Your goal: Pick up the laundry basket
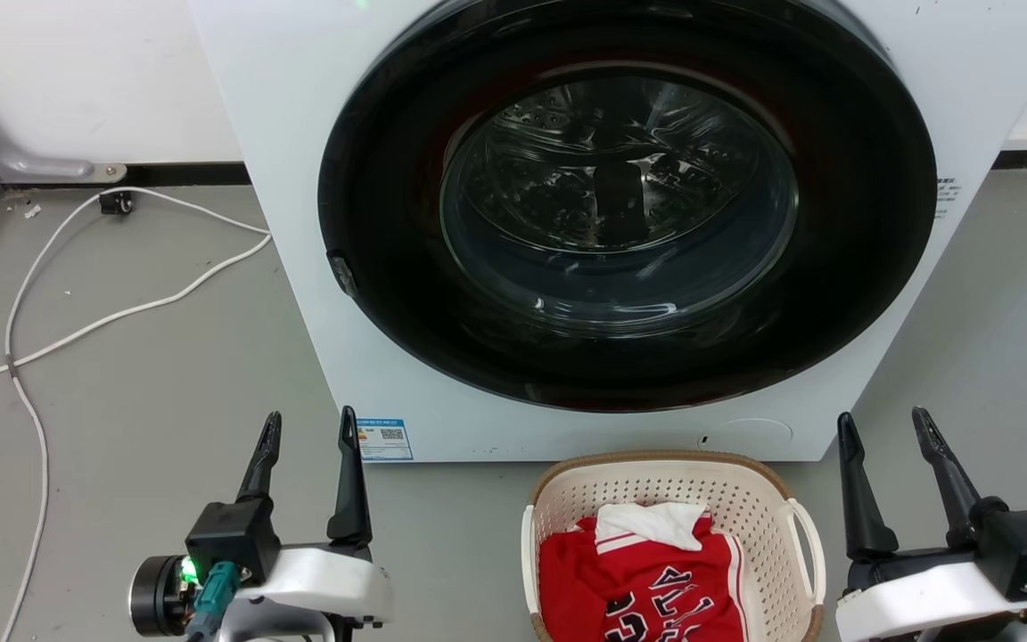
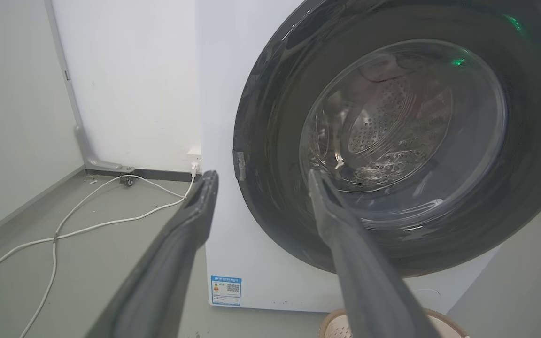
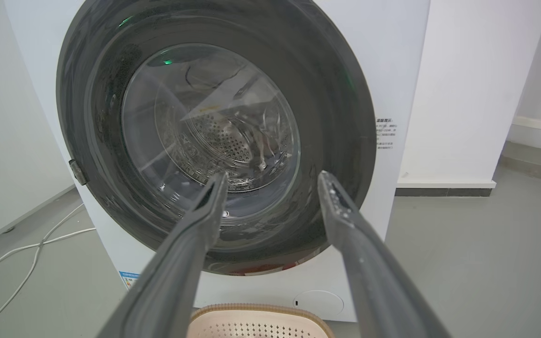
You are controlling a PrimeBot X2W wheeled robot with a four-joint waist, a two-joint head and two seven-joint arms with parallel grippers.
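1. Washer (image 1: pixel 567 223): white, door shut, standing just behind the basket. Keep the lift clear of its front.
2. Basket (image 1: pixel 656 486): cream, on the floor between both end effectors, nearer the right. It holds a red shirt (image 1: pixel 638 580).
3. Left end effector (image 1: pixel 311 415): fingers apart, empty, well left of the basket.
4. Right end effector (image 1: pixel 883 416): fingers apart, empty, just beside the basket.
5. Left handle (image 1: pixel 526 553), right handle (image 1: pixel 815 548): advise one per end effector, raised together and level.
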